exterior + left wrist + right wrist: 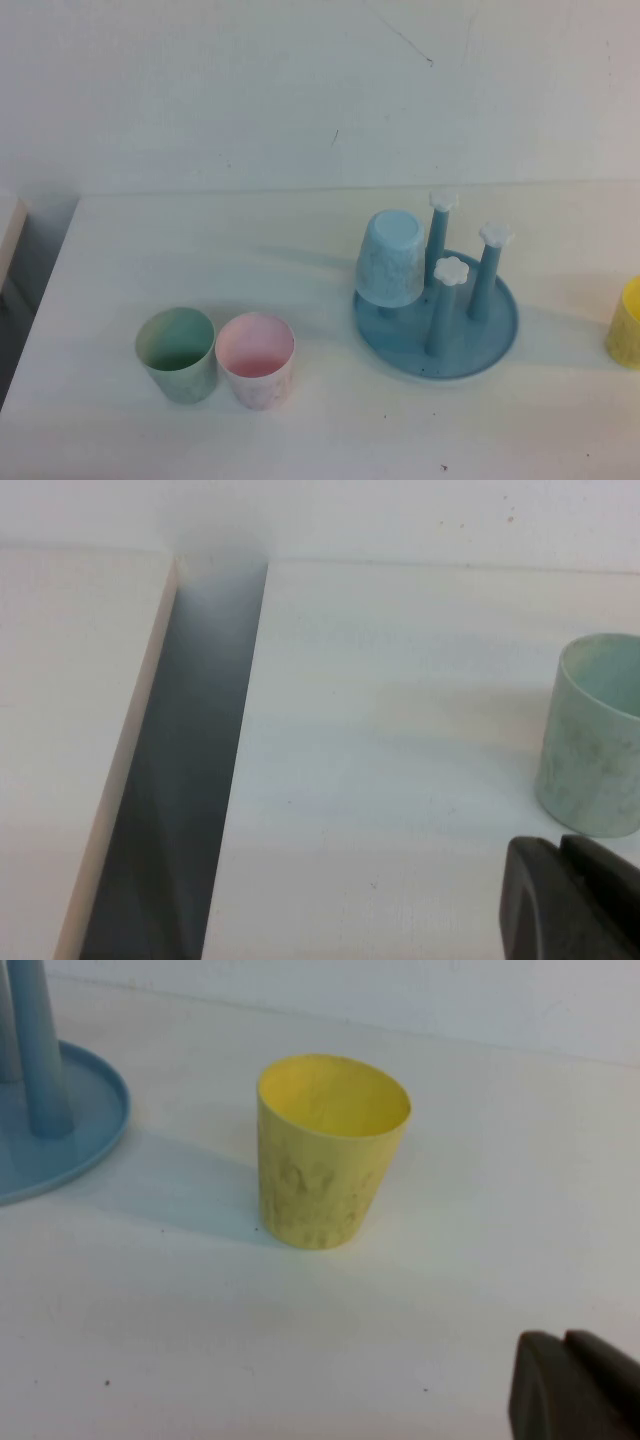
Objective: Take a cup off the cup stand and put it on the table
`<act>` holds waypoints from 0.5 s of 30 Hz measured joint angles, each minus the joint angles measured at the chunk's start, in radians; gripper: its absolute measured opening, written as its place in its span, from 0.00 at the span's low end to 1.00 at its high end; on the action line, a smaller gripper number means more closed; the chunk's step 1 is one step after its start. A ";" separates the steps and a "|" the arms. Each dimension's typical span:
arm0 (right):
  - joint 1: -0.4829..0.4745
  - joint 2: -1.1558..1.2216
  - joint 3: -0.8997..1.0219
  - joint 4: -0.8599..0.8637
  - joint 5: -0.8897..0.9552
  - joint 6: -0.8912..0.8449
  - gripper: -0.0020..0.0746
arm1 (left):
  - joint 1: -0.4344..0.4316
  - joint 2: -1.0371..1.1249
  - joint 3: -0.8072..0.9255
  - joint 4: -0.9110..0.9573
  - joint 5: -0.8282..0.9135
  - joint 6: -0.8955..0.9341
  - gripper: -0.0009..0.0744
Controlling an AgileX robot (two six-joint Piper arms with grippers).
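Note:
A light blue speckled cup [391,257] hangs upside down on one peg of the round blue cup stand [487,342], right of the middle of the white table [300,430]. Three other pegs with white flower caps stand bare. Neither arm shows in the high view. My left gripper [560,852] is shut with nothing in it, low over the table near the green cup [592,740]. My right gripper [563,1345] is shut and empty too, a short way from a yellow cup [327,1149], with the stand's rim [100,1130] beyond it.
A green cup [177,354] and a pink cup [256,359] stand upright side by side at the front left. The yellow cup [627,322] stands at the right edge. A dark gap [180,780] separates the table from a neighbouring board on the left.

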 joint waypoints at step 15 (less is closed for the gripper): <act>0.000 0.000 0.000 0.000 0.000 0.000 0.02 | 0.000 0.000 0.002 0.004 -0.023 0.000 0.01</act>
